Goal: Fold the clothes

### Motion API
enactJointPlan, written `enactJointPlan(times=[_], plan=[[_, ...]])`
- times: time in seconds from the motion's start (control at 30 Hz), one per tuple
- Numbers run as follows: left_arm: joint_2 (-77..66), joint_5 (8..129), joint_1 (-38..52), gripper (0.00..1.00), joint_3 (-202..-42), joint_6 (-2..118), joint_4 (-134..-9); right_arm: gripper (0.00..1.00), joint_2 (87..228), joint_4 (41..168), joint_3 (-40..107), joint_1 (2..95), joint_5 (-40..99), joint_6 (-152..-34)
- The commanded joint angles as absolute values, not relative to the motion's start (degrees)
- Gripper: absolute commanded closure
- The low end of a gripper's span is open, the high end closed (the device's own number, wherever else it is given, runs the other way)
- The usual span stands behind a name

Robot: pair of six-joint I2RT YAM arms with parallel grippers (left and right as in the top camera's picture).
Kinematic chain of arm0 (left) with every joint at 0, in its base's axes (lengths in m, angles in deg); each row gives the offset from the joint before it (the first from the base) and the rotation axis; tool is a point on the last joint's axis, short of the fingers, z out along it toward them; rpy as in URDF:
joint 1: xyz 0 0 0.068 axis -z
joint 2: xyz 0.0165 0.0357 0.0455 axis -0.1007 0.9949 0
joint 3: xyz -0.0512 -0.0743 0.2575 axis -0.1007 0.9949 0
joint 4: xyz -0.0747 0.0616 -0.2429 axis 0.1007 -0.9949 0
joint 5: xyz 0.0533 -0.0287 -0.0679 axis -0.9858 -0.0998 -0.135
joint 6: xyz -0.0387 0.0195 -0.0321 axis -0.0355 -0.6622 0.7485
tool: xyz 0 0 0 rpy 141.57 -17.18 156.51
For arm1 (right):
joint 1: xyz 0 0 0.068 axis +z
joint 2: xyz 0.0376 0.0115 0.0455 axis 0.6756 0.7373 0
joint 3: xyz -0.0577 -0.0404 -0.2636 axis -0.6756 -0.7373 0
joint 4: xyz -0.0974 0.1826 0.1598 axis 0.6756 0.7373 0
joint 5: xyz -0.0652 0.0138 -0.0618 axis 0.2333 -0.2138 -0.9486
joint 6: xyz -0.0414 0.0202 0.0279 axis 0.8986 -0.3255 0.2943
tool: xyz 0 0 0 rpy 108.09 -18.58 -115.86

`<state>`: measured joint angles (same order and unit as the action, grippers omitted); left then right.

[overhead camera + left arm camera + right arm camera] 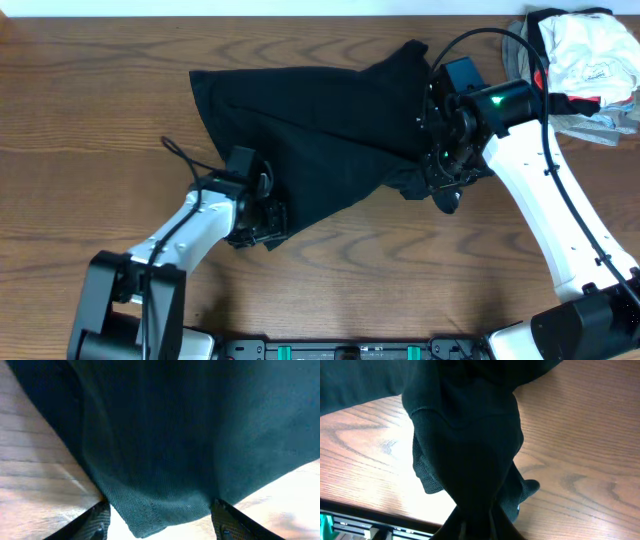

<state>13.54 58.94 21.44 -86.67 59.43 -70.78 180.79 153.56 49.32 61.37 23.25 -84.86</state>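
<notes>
The black shirt (310, 120) lies spread over the middle of the wooden surface (100, 130). Its broad edge runs side to side along the far part, and the cloth narrows to a corner pointing back toward the arms.

That near corner sits right at the left tool (268, 218). From the left wrist, its fingers (97, 522) stand apart on either side of the corner, which hangs loose between them and is not pinched.

The right tool (440, 180) is at the shirt's right-hand edge. From its own camera, a gathered bunch of fabric funnels down into the jaws, so I take it to be clamped on the shirt.

The shirt lies between the two arms, up and to the right of the left tool and to the left of the right one. The left tool is nearer the free corner. Any fold looks to me to depend on that corner being caught while the right side is held.

A heap of other clothes (585, 60) sits at the far right, well apart.
</notes>
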Motion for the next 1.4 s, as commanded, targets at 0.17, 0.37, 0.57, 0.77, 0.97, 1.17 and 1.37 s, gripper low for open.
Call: enactJointPlan(times=[0.17, 0.37, 0.57, 0.77, 0.97, 1.17, 1.37], plan=[[19.1, 56.7, 23.0, 0.71, -87.1, 60.0, -69.8, 0.9, 179.6, 153.5, 49.7, 60.9, 23.2, -84.7], [18.0, 55.8, 21.0, 0.94, -87.3, 59.9, -72.4, 0.89, 179.6, 153.6, 49.7, 60.9, 23.1, -84.7], [12.3, 54.4, 14.1, 0.94, -89.4, 57.4, -83.3, 0.89, 179.6, 154.6, 49.7, 60.9, 23.1, -84.8], [1.6, 54.4, 6.1, 0.94, -90.2, 55.5, -89.0, 0.89, 179.6, 156.8, 49.1, 60.9, 23.7, -85.6], [-7.0, 54.3, -0.2, 0.94, -90.2, 54.3, -90.8, 0.9, 179.6, 158.8, 46.2, 60.9, 26.3, -85.7], [-12.0, 53.5, -8.0, 0.94, -90.2, 53.8, -92.5, 0.92, 179.6, 159.5, 40.6, 61.0, 30.1, -86.2], [-13.3, 51.3, -16.0, 0.94, -90.2, 52.8, -92.2, 0.92, 179.6, 158.7, 34.1, 62.3, 31.7, -86.3]])
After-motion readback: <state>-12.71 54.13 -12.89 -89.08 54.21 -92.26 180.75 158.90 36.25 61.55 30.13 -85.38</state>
